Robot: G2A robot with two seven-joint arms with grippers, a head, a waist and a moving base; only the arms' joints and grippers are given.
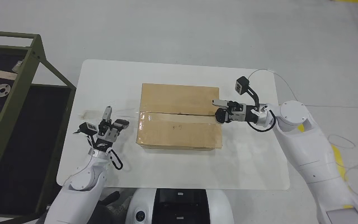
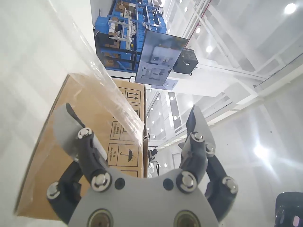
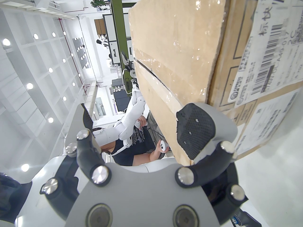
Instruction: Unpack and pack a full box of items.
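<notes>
**Sealed carton on the table, both grippers released at its ends**

The cardboard box [image 1: 179, 116] lay closed at the middle of the white table [image 1: 251, 162]. Its two top flaps met in a seam running along its length, and glossy clear tape covered that seam.

The left gripper [image 1: 110, 127] sat off one short end of the box, near it but apart from it. In the left wrist view the left gripper [image 2: 130, 116] had its fingers [image 2: 64, 124] spread wide with nothing between them. A strip of clear tape [image 2: 113, 95] stretched away from that end of the box [image 2: 94, 128].

The right gripper [image 1: 220, 110] stood at the opposite short end of the box, level with the seam. In the right wrist view its jaws were also released and gripped nothing [image 3: 139, 124]. One padded finger [image 3: 196, 128] lay just beside the box's upper edge [image 3: 180, 36]; contact could not be made out. White shipping labels [image 3: 272, 48] were stuck to that end face.

A green metal rack [image 1: 28, 73] stood beyond the table edge, on the left gripper's side of the box.
</notes>
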